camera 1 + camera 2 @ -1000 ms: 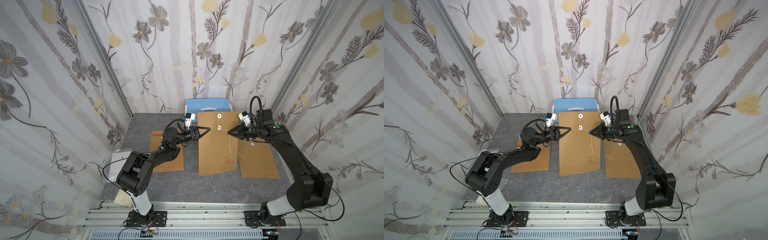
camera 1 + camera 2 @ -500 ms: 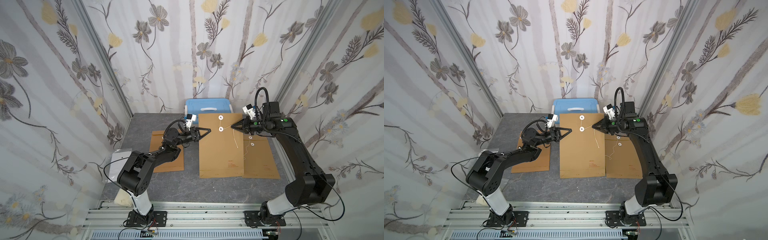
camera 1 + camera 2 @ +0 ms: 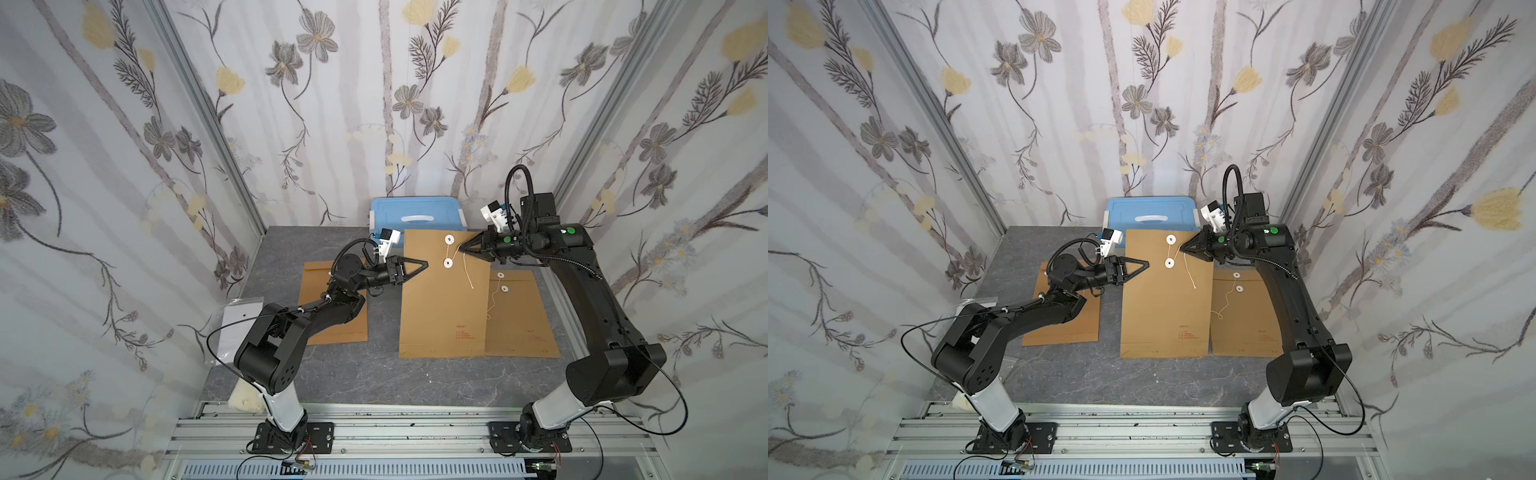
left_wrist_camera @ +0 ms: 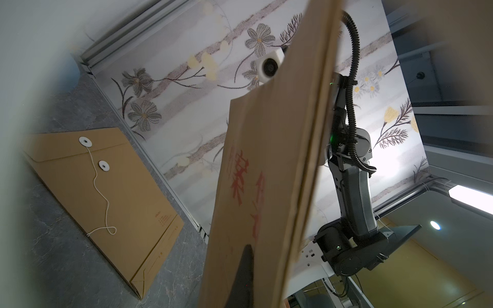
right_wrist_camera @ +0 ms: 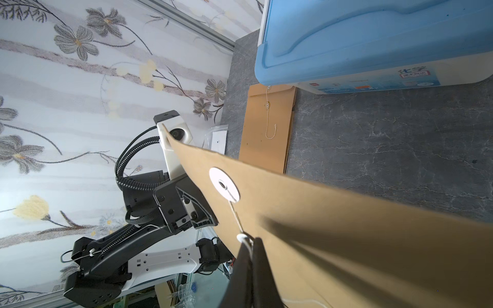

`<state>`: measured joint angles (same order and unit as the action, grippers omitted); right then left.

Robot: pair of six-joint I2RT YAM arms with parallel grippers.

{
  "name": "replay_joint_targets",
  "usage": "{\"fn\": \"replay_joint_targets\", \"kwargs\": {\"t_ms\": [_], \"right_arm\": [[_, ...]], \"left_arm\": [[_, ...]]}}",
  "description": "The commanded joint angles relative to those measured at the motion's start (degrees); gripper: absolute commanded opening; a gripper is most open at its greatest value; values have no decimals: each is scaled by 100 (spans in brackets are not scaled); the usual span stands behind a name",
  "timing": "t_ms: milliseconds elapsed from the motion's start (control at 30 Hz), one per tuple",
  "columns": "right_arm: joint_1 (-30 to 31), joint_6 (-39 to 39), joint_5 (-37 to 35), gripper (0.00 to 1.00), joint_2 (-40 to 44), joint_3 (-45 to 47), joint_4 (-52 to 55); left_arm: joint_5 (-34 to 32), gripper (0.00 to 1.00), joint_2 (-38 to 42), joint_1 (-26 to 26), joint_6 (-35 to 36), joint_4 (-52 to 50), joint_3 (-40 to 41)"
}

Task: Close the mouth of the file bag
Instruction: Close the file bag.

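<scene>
The brown file bag [image 3: 442, 299] [image 3: 1163, 307] is held up above mid-table. It has two white discs [image 3: 449, 239] near its mouth. My left gripper [image 3: 426, 264] [image 3: 1147, 264] is shut on the bag's left edge. In the left wrist view one dark finger [image 4: 244, 269] lies against the bag [image 4: 266, 160]. My right gripper [image 3: 460, 249] [image 3: 1181, 249] [image 5: 250, 242] is shut on the white string [image 5: 236, 213] beside the lower disc. The string runs from the upper disc [image 5: 224, 184], and its tail [image 3: 467, 274] hangs loose.
A blue-lidded box [image 3: 415, 212] stands at the back, just behind the bag's mouth. Another file bag [image 3: 332, 316] lies under my left arm, and a third [image 3: 519, 320] lies on the right with its string loose. A white plastic sleeve [image 3: 239, 328] sits at the left edge.
My right gripper has moved toward the bag's top edge with the string in it, up past the lower disc. The bag has shifted slightly to the right. My left gripper has hardly moved.
</scene>
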<state>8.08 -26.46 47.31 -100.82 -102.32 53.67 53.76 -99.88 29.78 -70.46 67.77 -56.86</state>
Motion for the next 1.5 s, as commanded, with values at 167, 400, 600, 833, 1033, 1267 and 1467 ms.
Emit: {"fn": "replay_joint_targets", "kwargs": {"t_ms": [167, 400, 600, 833, 1033, 1267, 1467], "right_arm": [[359, 143, -385, 0, -242, -499, 288], [656, 123, -485, 0, -329, -582, 394], [874, 141, -578, 0, -334, -463, 459], [924, -6, -413, 0, -72, 276, -17], [916, -222, -310, 0, 255, 1094, -613], [906, -548, -32, 0, 476, 1803, -1408], [906, -685, -123, 0, 588, 2037, -1693]], "left_arm": [[266, 0, -24, 98, 156, -156, -152], [250, 0, -74, 107, 161, -250, -306], [259, 0, -128, 120, 141, -273, -448], [140, 0, -101, 116, 141, -229, -423], [63, 0, -141, 116, 35, -89, -441], [-9, 0, -181, 124, -92, 145, -354], [-92, 0, -187, 124, -189, 344, -292]]}}
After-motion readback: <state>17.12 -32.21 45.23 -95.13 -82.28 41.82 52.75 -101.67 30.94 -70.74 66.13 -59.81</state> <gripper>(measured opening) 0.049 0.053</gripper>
